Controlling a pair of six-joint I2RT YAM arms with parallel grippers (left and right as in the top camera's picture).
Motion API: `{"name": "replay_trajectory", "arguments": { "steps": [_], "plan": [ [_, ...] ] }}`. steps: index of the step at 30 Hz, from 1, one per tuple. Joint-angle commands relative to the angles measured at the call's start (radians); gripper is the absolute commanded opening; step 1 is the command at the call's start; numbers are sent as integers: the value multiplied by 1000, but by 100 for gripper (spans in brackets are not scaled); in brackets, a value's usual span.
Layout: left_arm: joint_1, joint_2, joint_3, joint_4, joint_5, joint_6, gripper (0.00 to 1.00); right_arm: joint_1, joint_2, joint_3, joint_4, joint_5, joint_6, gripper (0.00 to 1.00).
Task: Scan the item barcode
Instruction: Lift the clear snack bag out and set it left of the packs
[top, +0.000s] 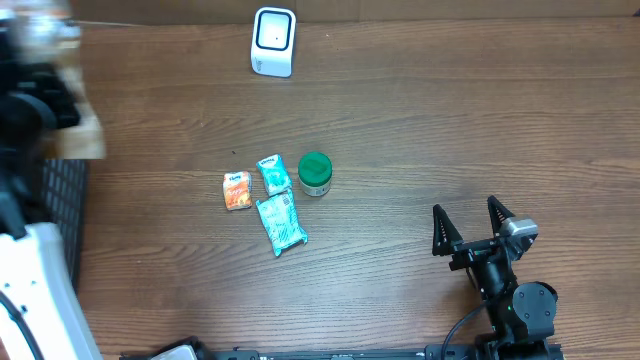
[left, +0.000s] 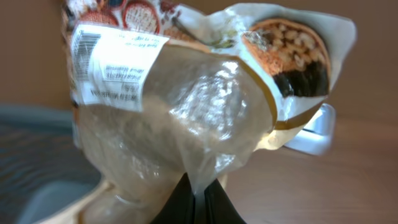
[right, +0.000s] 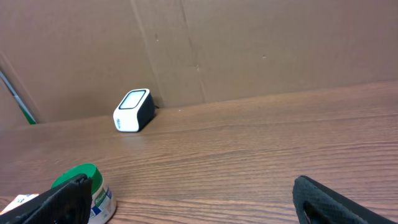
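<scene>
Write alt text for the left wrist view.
The left gripper pinches a crinkled clear plastic food bag that fills the frame, with a white barcode label at its upper left. A brown wooden table shows blurred behind.

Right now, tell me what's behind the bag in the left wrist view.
A grey bin at lower left, wooden table at right; the bag hides everything between.
</scene>
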Motion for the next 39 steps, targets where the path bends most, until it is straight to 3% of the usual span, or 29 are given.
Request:
{"name": "replay_trajectory", "arguments": {
  "steps": [1, 6, 9, 12, 16, 24, 29, 30, 32, 33, 34, 39],
  "plan": [
    [-225, -14, 7, -101, 2, -29, 4, 5, -6, -10, 4, 6, -4, 100],
    [-491, 77, -40, -211, -63, -85, 4, 5, -6, -10, 4, 6, -4, 100],
    [-581, 132, -92, -211, -153, -128, 4, 5, -6, -10, 4, 6, -4, 100],
    [-618, 188, -160, -206, -265, -262, 4, 5, -6, -10, 4, 6, -4, 100],
    [-594, 254, -273, -184, -377, -422, 4, 5, -6, -10, 4, 6, -4, 100],
    [-470, 270, -518, 3, -375, -418, 4, 5, -6, -10, 4, 6, -4, 100],
    [-389, 271, -632, 114, -330, -337, 4, 5, -6, -10, 4, 6, -4, 100],
    [-386, 271, -639, 114, -330, -337, 7, 5, -6, -10, 4, 6, -4, 100],
    [-386, 271, -645, 113, -330, -337, 65, 5, -6, -10, 4, 6, -4, 100],
    [-386, 271, -645, 114, -330, -337, 76, 5, -6, -10, 4, 6, -4, 100],
    [-386, 271, -645, 114, -330, -337, 81, 5, -6, -10, 4, 6, -4, 100],
    [-386, 270, -608, 112, -201, -305, 85, 5, -6, -10, 4, 6, -4, 100]
  ]
}}
